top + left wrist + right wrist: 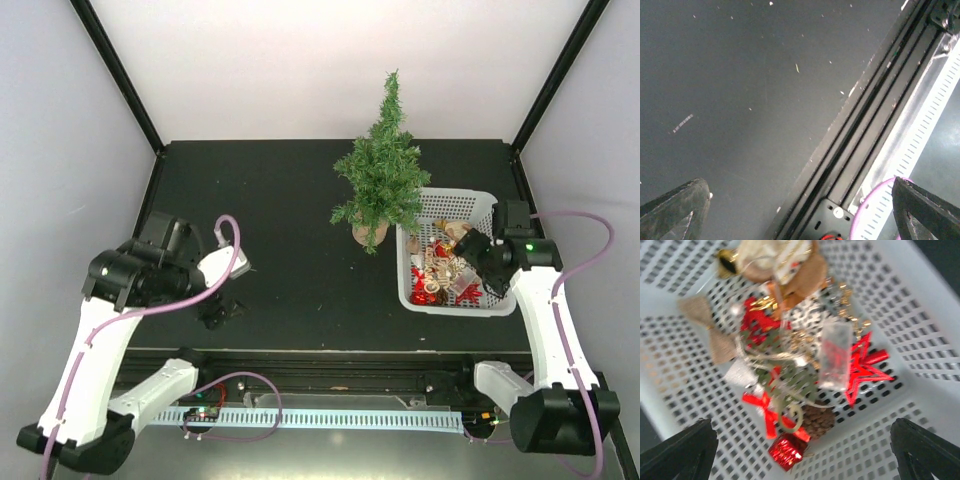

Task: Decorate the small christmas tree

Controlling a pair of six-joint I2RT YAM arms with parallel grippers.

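- Tree point(383, 180): a dark-green cone of bristly needle branches on a small brown base. It stands upright on the far right half of the desk point(280, 210), just beside the basket's far left corner.
- Basket point(478, 197): white plastic, rectangular, with walls and floor pierced in a grid of small holes. It sits on the desk right of the tree.
- In the basket lies a tangled heap: a flat red star point(867, 367), a burlap bow point(710, 327), a brown pine cone point(817, 420), a shiny red foil box point(787, 450), a red ribbon bow point(765, 407), a clear plastic block point(835, 355) and a gold bell point(727, 260).
- Right hand point(802, 455): its dark fingers point(680, 450) stand wide apart over the heap, gripping nothing.
- Left hand point(800, 215): fingers wide apart and empty, above the matt black desk by its near edge.
- Along that edge run a black grooved rail point(875, 125) and a white slotted strip point(935, 115).
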